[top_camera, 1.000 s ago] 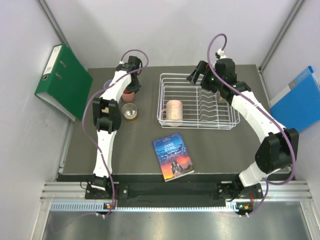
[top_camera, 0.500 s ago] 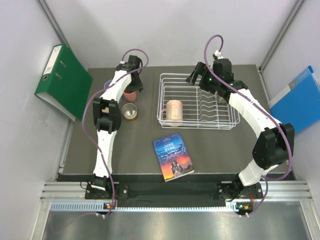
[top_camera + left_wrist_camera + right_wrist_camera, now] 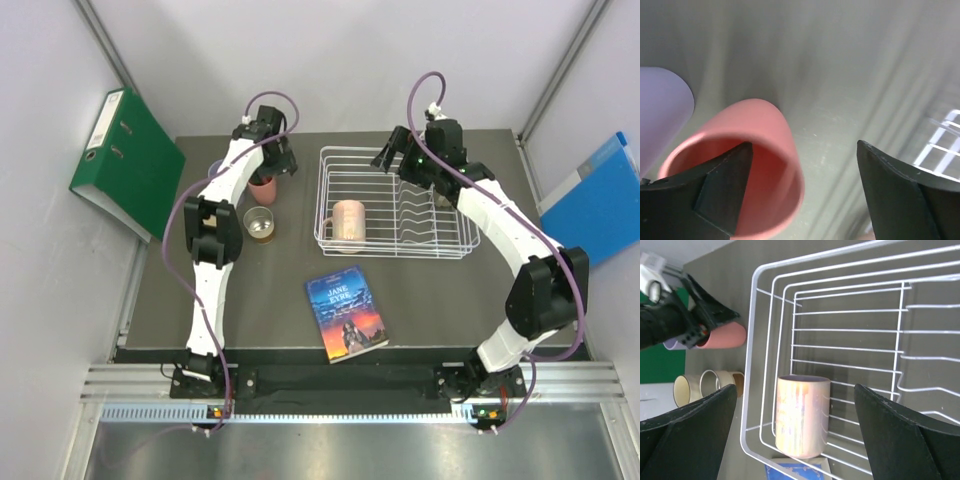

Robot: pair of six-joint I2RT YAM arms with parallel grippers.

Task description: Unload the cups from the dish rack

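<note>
Lilac tumbler (image 3: pixel 660 110) sits just left of left gripper (image 3: pixel 804 150). Jaws spread, released: one finger over the mouth of salmon-pink cup (image 3: pixel 765 120), the other clear to its right. Dish rack (image 3: pixel 420 250): pale peach mug (image 3: pixel 802 415) apparently on its side, directly ahead of right gripper. Jaws wide, empty. Right arm nearer.

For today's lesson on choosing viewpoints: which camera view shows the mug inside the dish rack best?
Right wrist: the peach mug appears large and unobstructed inside the dish rack. Top external shows the mug small; left wrist does not show it.
</note>
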